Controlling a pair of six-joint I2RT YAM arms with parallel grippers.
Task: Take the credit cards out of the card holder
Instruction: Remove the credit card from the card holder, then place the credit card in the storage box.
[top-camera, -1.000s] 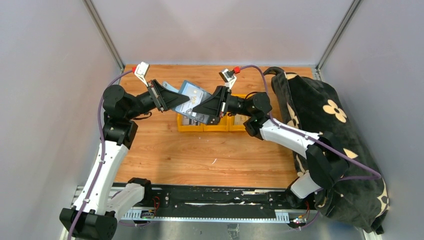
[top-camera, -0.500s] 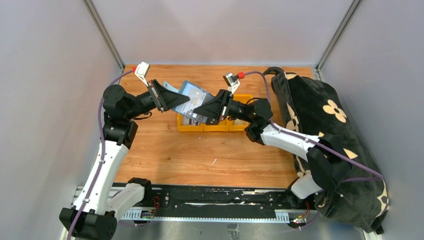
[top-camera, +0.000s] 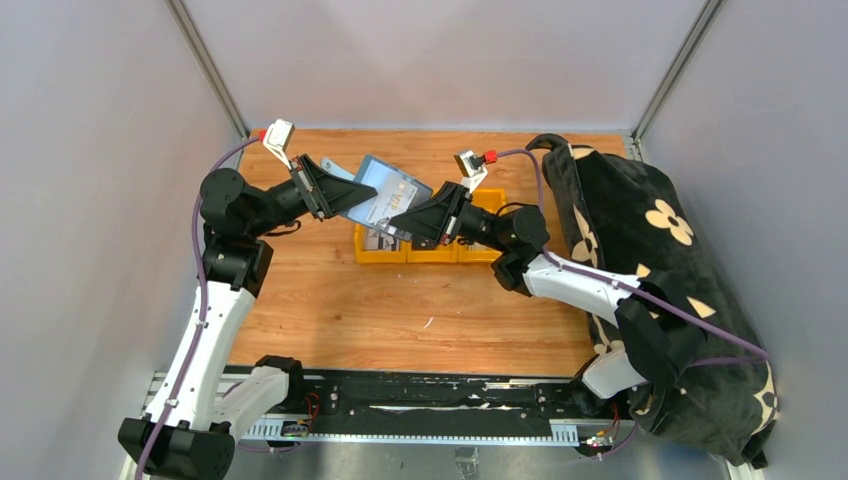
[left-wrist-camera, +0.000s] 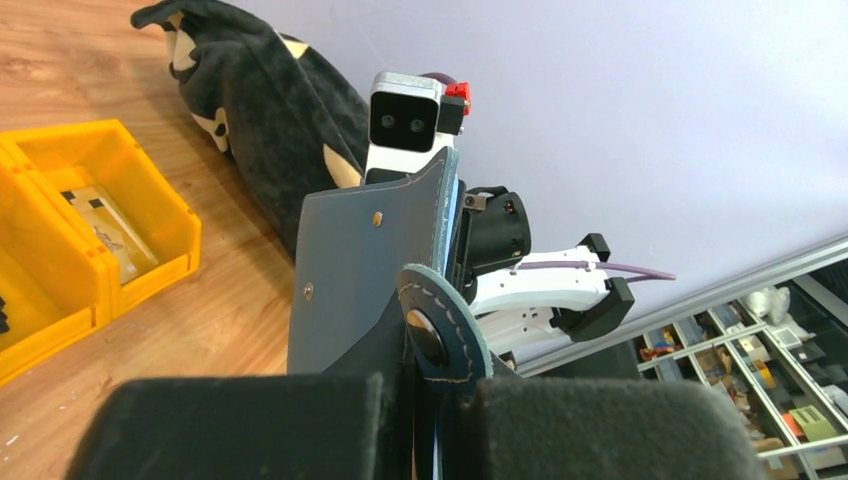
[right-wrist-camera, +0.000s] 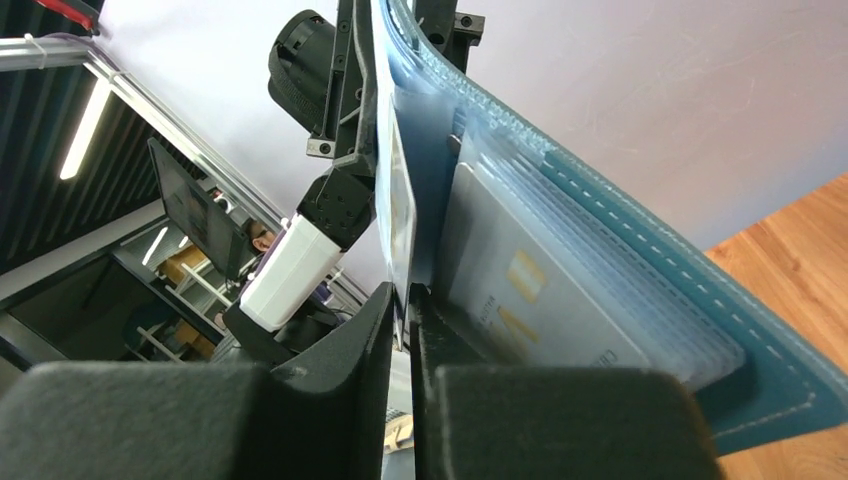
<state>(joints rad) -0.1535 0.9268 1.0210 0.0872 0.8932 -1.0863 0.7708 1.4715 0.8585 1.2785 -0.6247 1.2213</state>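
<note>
Raised well above the yellow bins, the card holder stays clamped in the left gripper; the right gripper pinches a credit card, likely needing a straight pull out.

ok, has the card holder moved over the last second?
Yes. In the top view the card holder has shifted slightly toward the far edge of the table, covering less of the yellow bins, which stayed put.

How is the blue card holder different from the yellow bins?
The card holder is up in the air, pinched between the left gripper and right gripper; the yellow bins sit on the table. The card holder is flat, thin and slate-blue; the bins are open yellow boxes. Both hold things inside.
</note>
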